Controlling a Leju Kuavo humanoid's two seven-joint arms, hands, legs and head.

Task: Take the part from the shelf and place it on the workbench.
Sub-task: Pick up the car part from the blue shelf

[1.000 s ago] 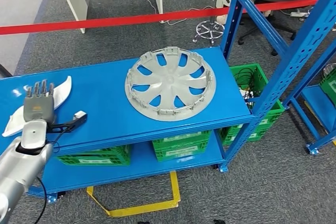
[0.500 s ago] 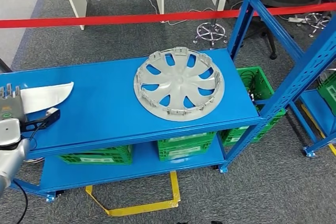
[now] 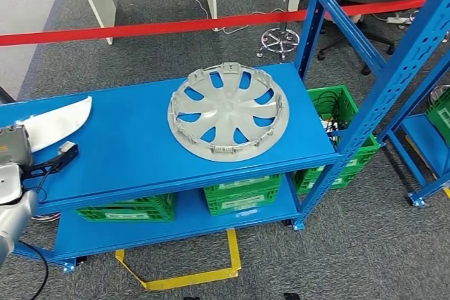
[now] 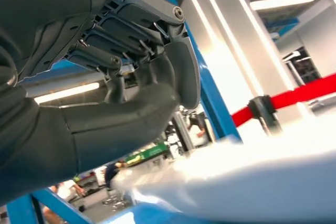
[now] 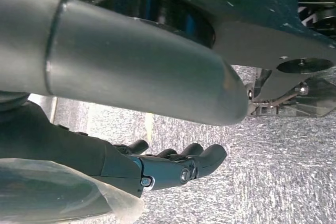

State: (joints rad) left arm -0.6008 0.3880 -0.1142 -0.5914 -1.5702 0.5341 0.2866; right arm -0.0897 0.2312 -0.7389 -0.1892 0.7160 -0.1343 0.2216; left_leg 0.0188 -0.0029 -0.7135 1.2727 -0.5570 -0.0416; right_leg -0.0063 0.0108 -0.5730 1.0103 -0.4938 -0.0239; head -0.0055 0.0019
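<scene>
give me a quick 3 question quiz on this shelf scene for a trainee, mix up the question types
1. True or false: the grey wheel cover lies flat on the top level of the blue shelf.
2. Multiple choice: what sits on the shelf's lower level? A) green crates B) cardboard boxes C) paint cans
3. Fill in: the white curved part lies at the shelf's ____ end in the head view, beside the left hand.

Key:
1. True.
2. A, green crates.
3. Left.
</scene>
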